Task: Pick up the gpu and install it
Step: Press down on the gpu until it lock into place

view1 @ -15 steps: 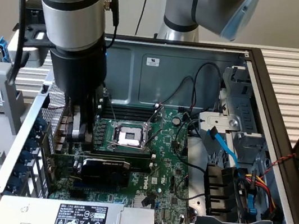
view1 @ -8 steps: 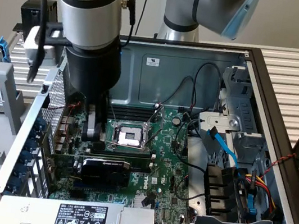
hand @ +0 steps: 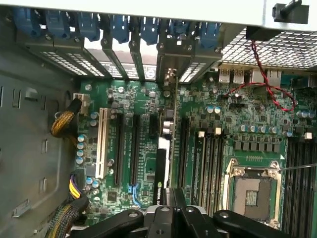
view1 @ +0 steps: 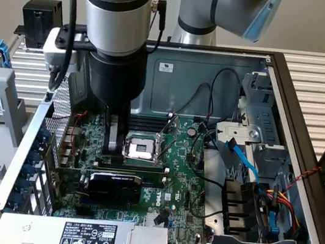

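The gpu [view1: 114,185] stands on edge in a motherboard slot, its black shroud facing the exterior view's camera and its bracket end toward the case's rear wall. In the wrist view the gpu [hand: 166,148] runs edge-on straight out from under the fingers to the slot openings. My gripper [view1: 111,148] hangs inside the open case just above the card's top edge, left of the CPU socket. The gripper [hand: 174,204] is shut, its black fingers together over the card's near end. I cannot tell whether they touch it.
The CPU socket [view1: 140,148] lies open on the green motherboard [hand: 237,114]. Free expansion slots [hand: 119,148] lie beside the card. A grey power supply [view1: 88,237] sits in front, with cables and drive cages [view1: 248,204] on the exterior view's right. A red-black wire [hand: 267,89] crosses the board.
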You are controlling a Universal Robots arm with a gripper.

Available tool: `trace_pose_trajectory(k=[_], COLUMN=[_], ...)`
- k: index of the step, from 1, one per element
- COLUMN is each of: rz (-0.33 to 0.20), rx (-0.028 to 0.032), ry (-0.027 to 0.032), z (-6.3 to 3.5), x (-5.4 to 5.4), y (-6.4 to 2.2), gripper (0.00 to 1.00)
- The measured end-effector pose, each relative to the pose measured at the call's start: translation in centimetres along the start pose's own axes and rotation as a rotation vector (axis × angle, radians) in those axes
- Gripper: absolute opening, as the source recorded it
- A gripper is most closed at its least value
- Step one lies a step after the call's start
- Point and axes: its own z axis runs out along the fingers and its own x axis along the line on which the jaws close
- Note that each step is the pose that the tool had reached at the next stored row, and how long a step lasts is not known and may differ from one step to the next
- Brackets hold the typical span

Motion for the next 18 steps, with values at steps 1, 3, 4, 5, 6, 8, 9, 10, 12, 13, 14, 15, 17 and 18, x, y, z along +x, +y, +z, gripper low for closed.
trace_pose_trajectory(k=[1, 3, 4, 5, 6, 8, 9, 10, 12, 13, 14, 15, 17, 18], rz=[0.000, 0.000, 0.000, 0.001, 0.001, 0.001, 0.001, 0.001, 0.001, 0.001, 0.001, 0.001, 0.001, 0.001], rx=[-0.0059, -0.0120, -0.0152, -0.0172, -0.0198, -0.0265, -0.0290, -0.0304, -0.0313, -0.0316, -0.0319, -0.0326, -0.0354, -0.0372], ry=[-0.0001, -0.0003, -0.0003, -0.0003, -0.0002, 0.0002, 0.0000, -0.0001, 0.0000, 0.0000, -0.0001, -0.0001, -0.0001, 0.0000], z=[0.00, 0.00, 0.00, 0.03, 0.05, 0.09, 0.13, 0.22, 0.48, 0.61, 0.72, 0.80, 0.89, 0.94], x=[0.02, 0.10, 0.14, 0.16, 0.19, 0.24, 0.26, 0.27, 0.29, 0.32, 0.34, 0.36, 0.37, 0.38], y=[-0.25, -0.80, -0.98, -1.02, -1.02, -1.02, -1.02, -1.02, -1.02, -1.02, -1.02, -1.03, -1.02, -1.02], gripper=[0.11, 0.11, 0.11, 0.11, 0.11, 0.11, 0.11, 0.11, 0.11, 0.11, 0.11, 0.11, 0.11, 0.11])
